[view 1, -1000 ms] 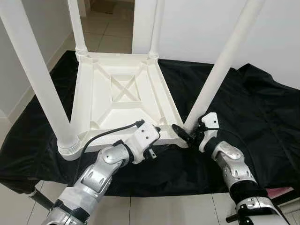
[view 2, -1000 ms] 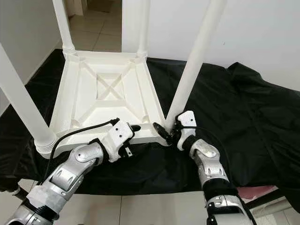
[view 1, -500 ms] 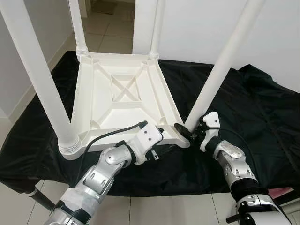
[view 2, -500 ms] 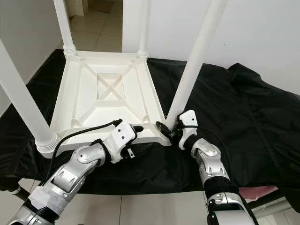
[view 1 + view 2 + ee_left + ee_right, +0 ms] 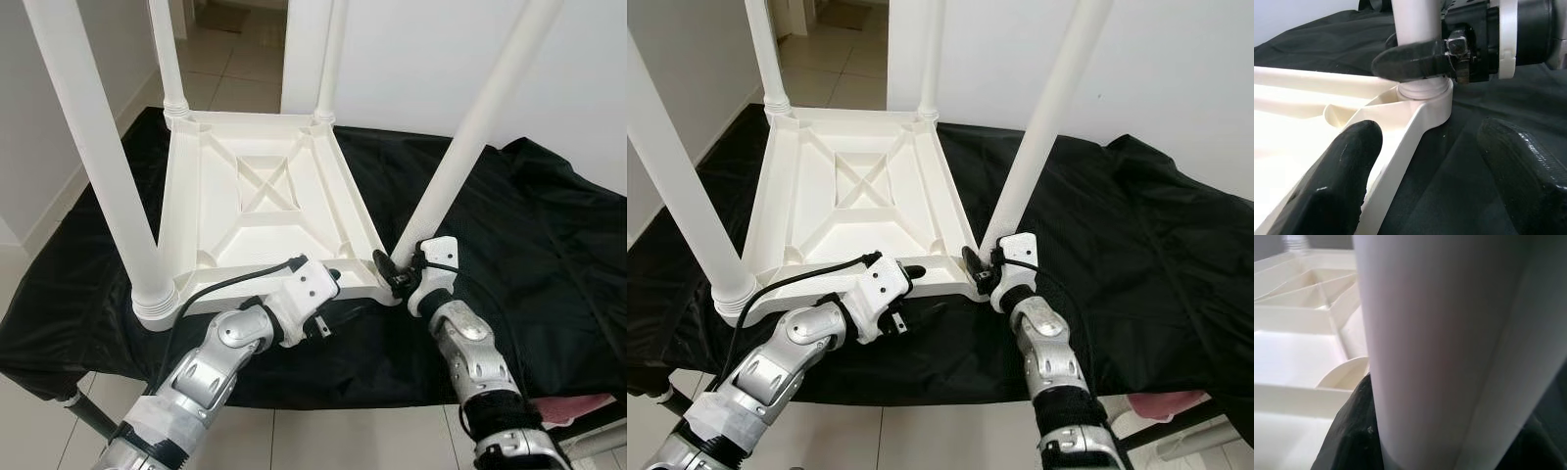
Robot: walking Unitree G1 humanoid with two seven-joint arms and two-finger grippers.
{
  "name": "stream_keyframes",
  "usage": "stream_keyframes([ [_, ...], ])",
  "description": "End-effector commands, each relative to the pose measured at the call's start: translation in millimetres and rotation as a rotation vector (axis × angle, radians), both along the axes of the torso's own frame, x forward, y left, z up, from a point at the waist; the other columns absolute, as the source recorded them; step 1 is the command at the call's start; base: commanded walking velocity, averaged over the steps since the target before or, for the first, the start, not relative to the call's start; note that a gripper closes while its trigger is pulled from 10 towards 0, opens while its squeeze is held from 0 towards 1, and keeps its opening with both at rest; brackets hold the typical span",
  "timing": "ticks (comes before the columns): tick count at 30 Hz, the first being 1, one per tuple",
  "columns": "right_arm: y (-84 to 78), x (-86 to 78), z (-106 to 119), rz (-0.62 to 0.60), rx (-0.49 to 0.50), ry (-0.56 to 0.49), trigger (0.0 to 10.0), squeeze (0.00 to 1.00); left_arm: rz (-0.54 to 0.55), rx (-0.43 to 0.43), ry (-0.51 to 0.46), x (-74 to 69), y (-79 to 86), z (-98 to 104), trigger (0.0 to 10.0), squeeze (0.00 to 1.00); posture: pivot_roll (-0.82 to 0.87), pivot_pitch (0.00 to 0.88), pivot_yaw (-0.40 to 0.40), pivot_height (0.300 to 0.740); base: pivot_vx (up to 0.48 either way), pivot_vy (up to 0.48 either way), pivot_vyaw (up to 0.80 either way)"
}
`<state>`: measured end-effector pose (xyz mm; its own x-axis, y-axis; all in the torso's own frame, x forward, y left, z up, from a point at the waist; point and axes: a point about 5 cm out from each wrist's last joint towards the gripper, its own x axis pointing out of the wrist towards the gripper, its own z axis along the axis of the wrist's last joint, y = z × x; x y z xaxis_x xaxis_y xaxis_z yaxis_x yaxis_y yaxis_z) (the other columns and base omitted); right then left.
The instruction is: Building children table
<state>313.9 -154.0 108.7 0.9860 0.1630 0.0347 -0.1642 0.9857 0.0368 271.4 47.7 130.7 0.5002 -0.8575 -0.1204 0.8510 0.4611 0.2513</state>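
**Both grippers at the near corner of the upturned table**

A white plastic table [image 5: 257,206] lies upside down on a black cloth [image 5: 549,245] that covers a low surface, with its four white legs pointing up. The two near legs rise steeply past the camera and the two far legs stand at the back corners, toward a tiled floor [image 5: 220,73] and a white wall [image 5: 421,69].

The right gripper [image 5: 396,273] is at the base of the near right leg [image 5: 470,137], where the leg meets its round socket in the tabletop's corner. Its black fingers [image 5: 1415,59] are clamped around the leg just above the socket; in the right wrist view the leg sits between them.

The left gripper [image 5: 1425,166] is at the near edge of the tabletop, just beside that same corner. Its fingers are spread apart: one lies over the white rim, the other over the black cloth outside it. They grip nothing.
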Motion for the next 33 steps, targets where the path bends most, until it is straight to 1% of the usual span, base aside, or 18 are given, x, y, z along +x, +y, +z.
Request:
stream_keyframes([
  [1,-5.6,-6.1,-13,-0.101,-0.003,0.065,10.0,0.00,-0.061,0.020,0.016,-5.4,-4.8,-3,10.0,0.00,0.01,0.000,-0.094,0.740,0.000,0.000,0.00],
  [3,1.1,-10.3,-11,-0.180,0.016,0.052,10.0,0.00,-0.063,0.020,0.016,-5.8,-5.4,-3,10.0,0.00,0.01,0.000,-0.094,0.740,0.000,0.000,0.00],
  [4,1.1,-10.3,-11,-0.180,0.016,0.052,10.0,0.00,-0.063,0.020,0.016,-5.8,-5.4,-3,10.0,0.00,0.01,0.000,-0.094,0.740,0.000,0.000,0.00],
  [6,11.1,-15.4,-13,-0.281,0.043,0.063,10.0,0.00,-0.066,0.018,0.018,-6.5,-6.5,-3,10.0,0.00,0.01,0.000,-0.096,0.740,0.000,0.000,0.00],
  [7,13.9,-16.6,-14,-0.308,0.051,0.069,10.0,0.00,-0.066,0.018,0.018,-6.7,-6.7,-3,10.0,0.00,0.01,0.000,-0.096,0.740,0.000,0.000,0.00],
  [8,13.9,-16.6,-14,-0.308,0.051,0.069,10.0,0.00,-0.066,0.018,0.018,-6.7,-6.7,-3,10.0,0.00,0.01,0.000,-0.096,0.740,0.000,0.000,0.00],
  [9,21.8,-18.4,-14,-0.326,0.076,0.083,10.0,0.00,-0.065,0.017,0.020,-7.1,-6.6,-3,10.0,0.00,0.01,0.000,-0.095,0.740,0.000,0.000,0.00],
  [13,24.6,-17.4,-10,-0.295,0.058,0.064,10.0,0.00,-0.063,0.018,0.021,-6.8,-5.7,-3,10.0,0.00,0.01,0.000,-0.095,0.740,0.000,0.000,0.00],
  [14,19.6,-16.7,-8,-0.300,0.047,0.060,10.0,0.00,-0.064,0.020,0.021,-6.6,-5.5,-4,10.0,0.00,0.01,0.000,-0.095,0.740,0.000,0.000,0.00],
  [17,16.2,-17.2,-9,-0.322,0.050,0.074,10.0,0.00,-0.064,0.020,0.020,-6.2,-5.6,-3,10.0,0.00,0.01,0.000,-0.095,0.740,0.000,0.000,0.00],
  [23,16.2,-16.1,-8,-0.330,0.033,0.070,10.0,0.00,-0.062,0.020,0.015,-5.4,-5.1,-3,10.0,0.00,0.02,0.000,-0.094,0.740,0.000,0.000,0.00],
  [24,16.3,-15.8,-7,-0.324,0.032,0.063,10.0,0.04,-0.062,0.020,0.015,-5.5,-5.0,-3,10.0,0.00,0.02,0.000,-0.094,0.740,0.000,0.000,0.00],
  [25,17.2,-16.3,-4,-0.293,0.039,0.031,10.0,1.00,-0.062,0.020,0.014,-5.4,-4.6,-2,10.0,0.00,0.02,0.000,-0.094,0.740,0.000,0.000,0.00],
  [27,18.3,-17.3,0,-0.256,0.047,-0.005,10.0,1.00,-0.061,0.020,0.013,-5.2,-4.3,-2,10.0,0.00,0.02,0.000,-0.094,0.740,0.000,0.000,0.00],
  [33,16.4,-18.4,-2,-0.257,0.038,0.004,10.0,1.00,-0.060,0.022,0.012,-5.3,-4.3,-2,10.0,0.00,0.02,0.000,-0.094,0.740,0.000,0.000,0.00],
])
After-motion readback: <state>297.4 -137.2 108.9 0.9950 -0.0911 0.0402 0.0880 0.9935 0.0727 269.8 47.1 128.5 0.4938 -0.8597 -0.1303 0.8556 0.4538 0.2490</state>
